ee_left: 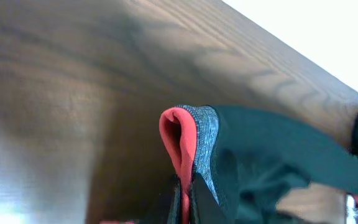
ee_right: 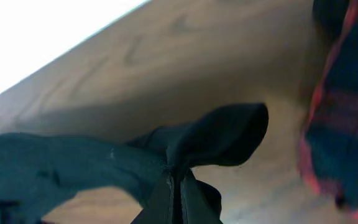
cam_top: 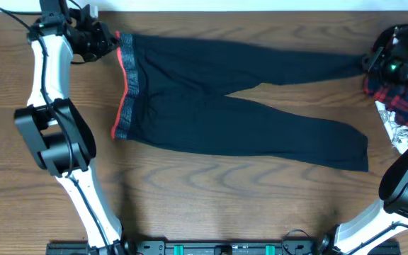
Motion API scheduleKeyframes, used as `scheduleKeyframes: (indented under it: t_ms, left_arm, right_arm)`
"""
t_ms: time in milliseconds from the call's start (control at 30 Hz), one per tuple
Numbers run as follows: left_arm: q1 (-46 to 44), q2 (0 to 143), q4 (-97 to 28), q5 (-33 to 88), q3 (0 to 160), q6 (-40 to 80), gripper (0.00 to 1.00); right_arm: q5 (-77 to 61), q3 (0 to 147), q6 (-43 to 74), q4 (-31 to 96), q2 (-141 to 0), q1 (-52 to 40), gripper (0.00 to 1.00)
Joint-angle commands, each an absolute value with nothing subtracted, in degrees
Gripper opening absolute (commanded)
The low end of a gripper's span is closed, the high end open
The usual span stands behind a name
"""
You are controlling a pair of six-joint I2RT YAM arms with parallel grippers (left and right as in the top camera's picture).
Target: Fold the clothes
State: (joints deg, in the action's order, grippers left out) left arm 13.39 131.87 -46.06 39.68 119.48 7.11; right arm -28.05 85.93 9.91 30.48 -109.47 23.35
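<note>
The brown wood-grain worktop [cam_top: 211,212] carries the long black soft-fabric trousers [cam_top: 261,131], spread out with the far side held up off the table. The waist lies toward the left arm and both legs run across to the right, the far leg straight along the back and the near leg angled toward the front. The white-and-black left arm [cam_top: 48,106] rises from the near edge, elbow bent, and reaches to the far left corner. The right arm [cam_top: 406,188] does the same on its side, partly cut off by the frame edge. A crumpled red-and-black plaid garment [cam_top: 395,99] lies below the right wrist, with a white cloth with dark print [cam_top: 401,131] just beside it — both are half hidden. The left tool [ee_left: 187,199] is clenched on the far corner of the grey-flecked waistband edged in red-orange [ee_left: 194,134], which stands up in a fold. The right tool [ee_right: 178,199] is clamped on the far leg's hem, with cloth bulging above it — in both wrist views only dark, blurred fingertips show.
</note>
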Motion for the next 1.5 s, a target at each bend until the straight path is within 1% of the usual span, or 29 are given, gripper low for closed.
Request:
scheduleKeyframes:
  t_ms: [0,100,200,367,667,867,967,1000,1033,1100,1133,1167,1200,1233,1267,1300,1333,1367,1400,1467]
  left_arm:
    - [13.8,130.3,-48.8,39.3,119.9,3.7,0.06]
    - [13.8,130.3,-52.0,39.1,119.9,1.7,0.06]
    - [13.8,130.3,-54.8,35.1,119.9,0.5,0.06]
    - [13.8,130.3,-55.7,32.7,119.9,-1.9,0.06]
    - [13.1,130.3,-47.3,32.7,119.9,-1.9,0.06]
    - [11.1,130.4,-41.5,29.1,119.9,-1.8,0.09]
    - [9.6,130.8,-39.9,25.9,119.9,-1.8,0.17]
    - [9.1,130.9,-39.5,24.8,119.9,-1.9,0.21]
    - [8.7,131.2,-39.2,23.7,119.9,-1.9,0.30]
    - [8.1,131.5,-38.9,22.0,119.9,-1.9,0.43]
    - [7.9,131.5,-38.9,20.9,119.9,-1.8,0.51]
    - [7.8,131.6,-39.2,20.0,119.9,-1.8,0.54]
    - [7.8,131.6,-39.5,19.3,119.9,-1.6,0.54]
    - [7.9,131.6,-40.0,18.7,119.9,-1.3,0.54]
    - [8.1,131.5,-40.8,18.5,119.9,-0.6,0.55]
    - [8.4,131.5,-41.5,18.5,119.9,0.0,0.56]
    - [8.7,131.4,-42.5,18.6,119.9,0.3,0.56]
    - [9.0,131.3,-43.6,18.6,119.9,0.3,0.56]
    - [9.1,131.1,-45.1,18.6,119.9,0.3,0.56]
    - [9.3,130.9,-47.8,18.5,119.9,0.2,0.56]
  right_arm:
    - [-28.9,87.3,7.7,33.0,-107.0,23.3,0.01]
    - [-28.9,87.3,7.4,36.4,-106.3,23.3,0.01]
    - [-28.9,87.3,6.7,39.1,-105.5,23.3,0.01]
    - [-28.7,87.3,6.3,38.3,-105.2,23.7,0.01]
    - [-17.9,87.3,8.4,33.7,-105.2,23.6,0.01]
    - [-16.6,87.3,9.2,32.5,-105.6,23.6,0.01]
    - [-16.5,87.3,9.2,32.2,-106.1,23.5,0.01]
    - [-16.5,87.3,9.2,32.1,-106.3,23.4,0.01]
    - [-16.4,87.3,9.2,31.8,-106.6,23.3,0.01]
    - [-16.3,87.3,9.4,31.3,-107.2,23.1,0.01]
    - [-16.3,87.3,9.4,31.0,-107.6,23.0,0.04]
    - [-16.3,87.3,9.3,30.9,-107.8,22.9,0.08]
    - [-16.3,87.3,9.1,30.9,-107.9,22.9,0.11]
    - [-16.2,87.3,9.1,31.1,-108.0,22.9,0.19]
    - [-16.3,87.3,9.0,31.1,-108.0,22.9,0.29]
    - [-16.3,87.3,9.0,31.0,-107.9,23.0,0.41]
    - [-16.1,87.3,9.0,30.8,-107.9,23.0,0.62]
    - [-15.7,87.3,9.0,30.6,-107.8,23.0,0.77]
    - [-15.4,87.3,9.0,30.7,-107.9,23.0,0.87]
    - [-15.4,87.3,9.0,31.6,-107.8,23.0,0.91]
